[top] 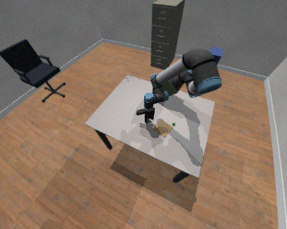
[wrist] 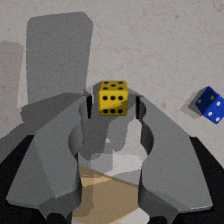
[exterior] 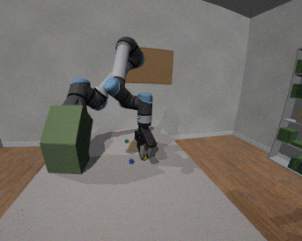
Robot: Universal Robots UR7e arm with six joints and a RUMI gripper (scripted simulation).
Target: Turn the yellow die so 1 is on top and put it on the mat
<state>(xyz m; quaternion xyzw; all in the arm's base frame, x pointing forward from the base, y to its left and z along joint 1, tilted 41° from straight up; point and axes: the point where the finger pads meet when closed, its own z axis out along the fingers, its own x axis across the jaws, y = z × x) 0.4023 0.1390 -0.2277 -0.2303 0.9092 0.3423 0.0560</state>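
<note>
Yellow die (exterior: 144,158) (wrist: 113,98), upper centre of the wrist view: a cube with edges nearly parallel to the frame's sides. Its larger visible face shows six, the foreshortened face above it five; which is uppermost is unclear. The die lies off the tan mat (top: 163,128) (exterior: 132,146) (wrist: 110,197), whose sides are partly hidden by the fingers at lower centre. The gripper (top: 146,121) (exterior: 144,156) (wrist: 113,97) is partly open, its tips spaced either side of the die, gripping nothing. The blue die (exterior: 131,161) (wrist: 210,105) is cropped at the right edge; the green die (top: 173,124) (exterior: 126,141) is too small to read. The pale, speckled table (top: 112,104) (exterior: 122,198) (wrist: 150,30) stands on a wooden floor (top: 70,167) (exterior: 230,167), a black chair (top: 42,75) at upper left of the top view.
</note>
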